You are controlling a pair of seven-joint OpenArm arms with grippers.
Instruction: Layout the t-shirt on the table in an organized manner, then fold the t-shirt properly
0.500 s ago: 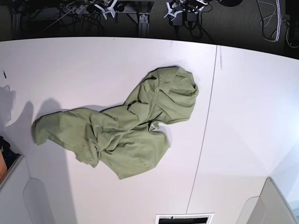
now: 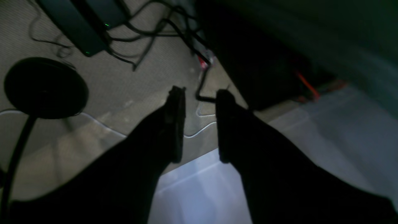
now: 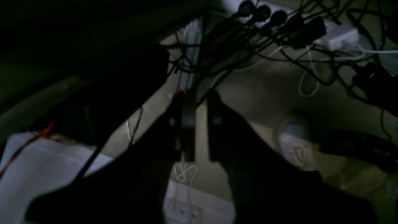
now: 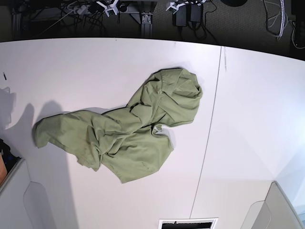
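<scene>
The olive-green t-shirt [image 4: 124, 136] lies crumpled and twisted on the white table [image 4: 248, 119], running from the middle toward the left, with a small white tag [image 4: 157, 128] showing. Neither gripper touches it. My left gripper [image 2: 200, 93] hangs past the table's far edge over the carpet, its dark fingers [image 2: 175, 124] apart and empty. My right gripper [image 3: 200, 96] is also out over the floor, its fingers [image 3: 214, 124] a narrow gap apart with nothing between. In the base view only white arm parts [image 4: 110, 6] [image 4: 177, 5] show at the top edge.
A thin dark seam [image 4: 209, 129] crosses the table right of the shirt. Grey housings sit at the near corners [image 4: 19, 200] [image 4: 276, 210], and a slot [image 4: 188, 223] at the near edge. Cables [image 3: 279, 37] and a black round base [image 2: 45, 87] lie on the floor.
The white arm parts at the top edge of the base view have moved up, farther off the table. The t-shirt lies as before.
</scene>
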